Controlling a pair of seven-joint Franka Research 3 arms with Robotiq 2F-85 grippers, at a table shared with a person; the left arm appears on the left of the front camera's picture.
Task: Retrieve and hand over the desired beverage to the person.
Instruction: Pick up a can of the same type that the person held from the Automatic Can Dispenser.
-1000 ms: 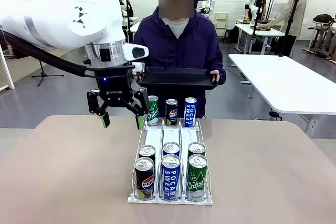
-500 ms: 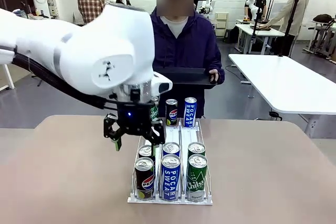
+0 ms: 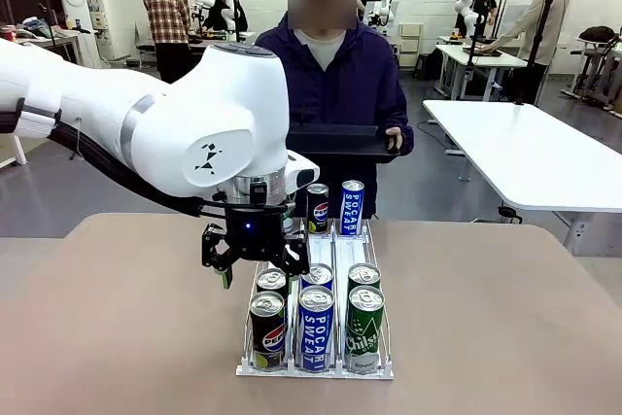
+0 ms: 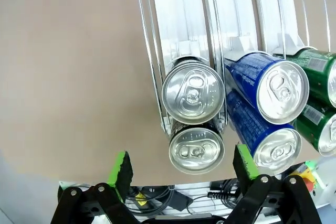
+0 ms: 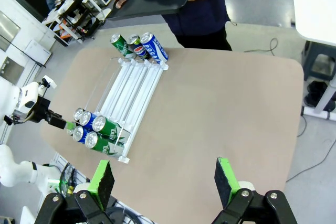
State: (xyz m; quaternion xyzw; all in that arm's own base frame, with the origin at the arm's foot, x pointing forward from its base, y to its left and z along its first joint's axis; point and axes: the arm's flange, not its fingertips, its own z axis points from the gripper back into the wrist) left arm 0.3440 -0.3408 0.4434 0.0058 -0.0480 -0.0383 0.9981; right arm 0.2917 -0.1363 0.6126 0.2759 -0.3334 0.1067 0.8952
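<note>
Dropping closer, open left jaws hover over the left-column cans.

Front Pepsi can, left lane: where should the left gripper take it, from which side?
Take the front Pepsi can across its upper sidewall, from straight above: it stands upright, a second can close behind, so the open left gripper probably straddles it side to side.

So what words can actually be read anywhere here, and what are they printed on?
"POCARI SWEAT": on the near blue can and the far blue can.
"Chilsu...": on the near green can, rest turned away.
"PEPSI": on the near black can.
</note>
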